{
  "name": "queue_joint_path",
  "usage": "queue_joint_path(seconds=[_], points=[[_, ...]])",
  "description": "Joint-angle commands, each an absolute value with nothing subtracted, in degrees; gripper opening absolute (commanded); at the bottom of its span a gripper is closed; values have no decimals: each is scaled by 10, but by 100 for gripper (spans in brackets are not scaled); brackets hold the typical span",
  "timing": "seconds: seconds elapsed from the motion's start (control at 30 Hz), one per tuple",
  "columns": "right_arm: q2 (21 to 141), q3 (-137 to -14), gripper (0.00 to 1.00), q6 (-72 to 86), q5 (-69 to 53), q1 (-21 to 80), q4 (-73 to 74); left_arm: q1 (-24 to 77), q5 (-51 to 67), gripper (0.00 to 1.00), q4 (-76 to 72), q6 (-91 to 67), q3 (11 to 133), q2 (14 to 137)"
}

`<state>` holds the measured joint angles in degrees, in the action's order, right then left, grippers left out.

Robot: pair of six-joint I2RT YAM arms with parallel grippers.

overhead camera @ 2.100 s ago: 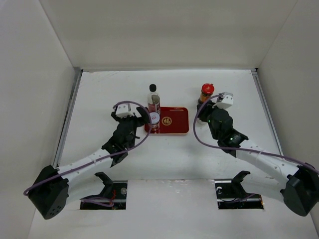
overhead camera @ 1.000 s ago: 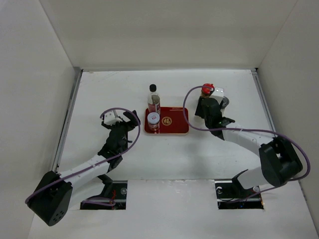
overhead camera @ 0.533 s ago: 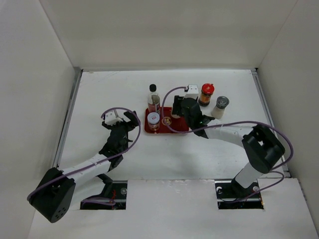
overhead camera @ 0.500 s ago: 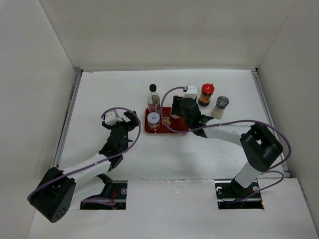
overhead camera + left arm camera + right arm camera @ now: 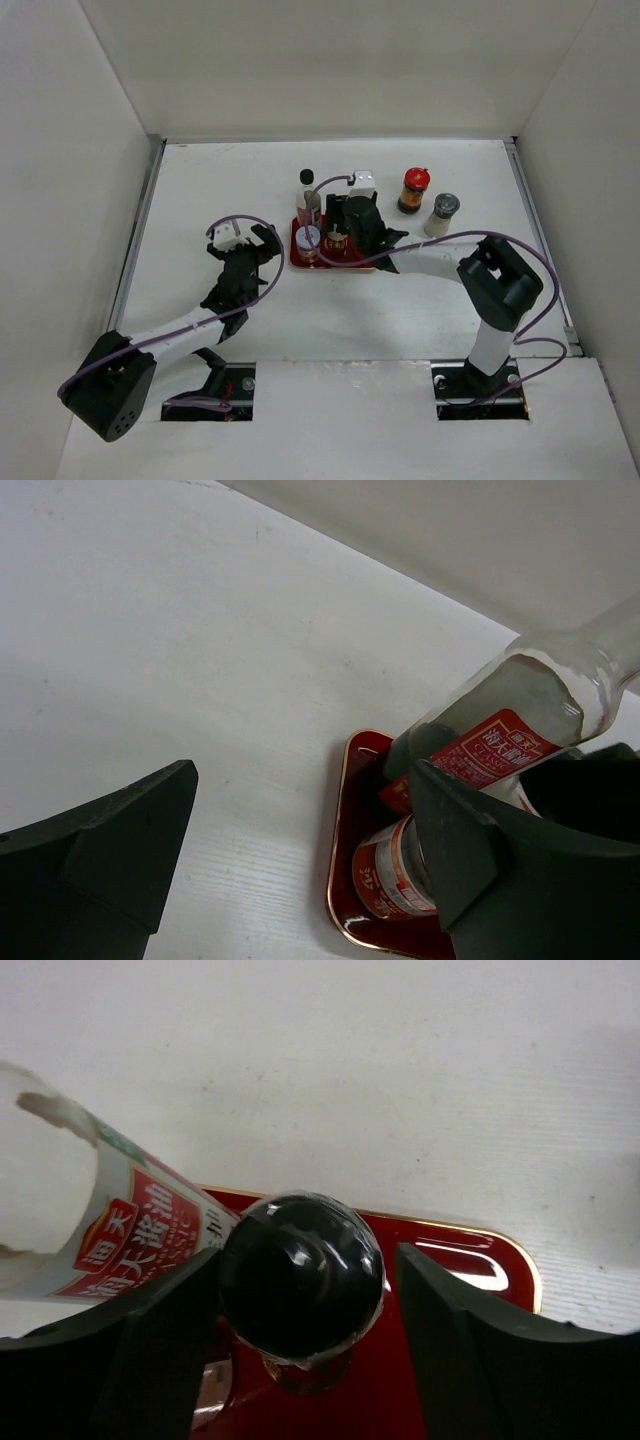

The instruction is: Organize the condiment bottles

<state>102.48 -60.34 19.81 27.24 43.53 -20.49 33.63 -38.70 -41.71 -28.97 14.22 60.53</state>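
Right hand [image 5: 338, 232] over red tray [image 5: 505, 1275], fingers opening around small dark bottle [image 5: 300, 1275]. Black cap fills right wrist view, so contact below cap hidden. Bottle stands on tray, just beside white-lidded jar [image 5: 308, 238] and tall bottle [image 5: 307, 198]. Tall bottle's top cut off in both wrist views. Red-capped jar [image 5: 414, 190] and grey-capped shaker [image 5: 441, 213] on counter [image 5: 220, 180], right of tray. Left hand [image 5: 258, 243] fingers apart, empty, left of tray.
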Motion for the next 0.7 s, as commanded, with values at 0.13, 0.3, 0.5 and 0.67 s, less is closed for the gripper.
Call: queue_joint_path(seconds=[0.13, 0.3, 0.5, 0.67], points=[[959, -605, 87, 197, 286, 443, -251, 330, -381, 86, -447, -296, 146, 600], [856, -552, 88, 200, 294, 407, -222, 331, -381, 86, -447, -296, 144, 594], [826, -569, 89, 191, 313, 296, -180, 333, -381, 86, -447, -296, 145, 596], [874, -641, 100, 173, 289, 204, -117, 331, -381, 86, -444, -296, 144, 592]])
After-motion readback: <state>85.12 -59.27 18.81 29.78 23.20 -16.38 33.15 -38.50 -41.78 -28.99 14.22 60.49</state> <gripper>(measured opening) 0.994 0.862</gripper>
